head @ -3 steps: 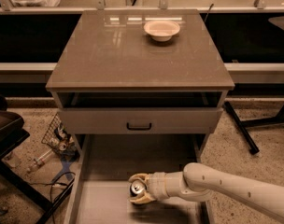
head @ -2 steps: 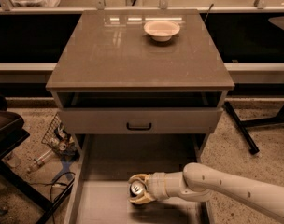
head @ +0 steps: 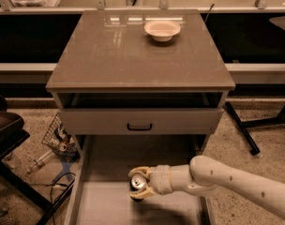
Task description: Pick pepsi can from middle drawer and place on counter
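Note:
The pepsi can (head: 139, 183) shows its silver top and pull tab between my gripper's pale fingers. My gripper (head: 139, 185) comes in from the right on a white arm and is shut on the can, over the pulled-out middle drawer (head: 109, 158), a pale tray with a flat bottom. The can hangs above the drawer bottom. The counter (head: 114, 55) is the glossy grey-brown top of the cabinet, farther back.
A pale round bowl (head: 162, 30) sits at the counter's back right. A drawer front with a black handle (head: 139, 126) stands above the open drawer. Clutter and cables (head: 58, 144) lie on the floor at left. A black stand leg (head: 241, 128) is at right.

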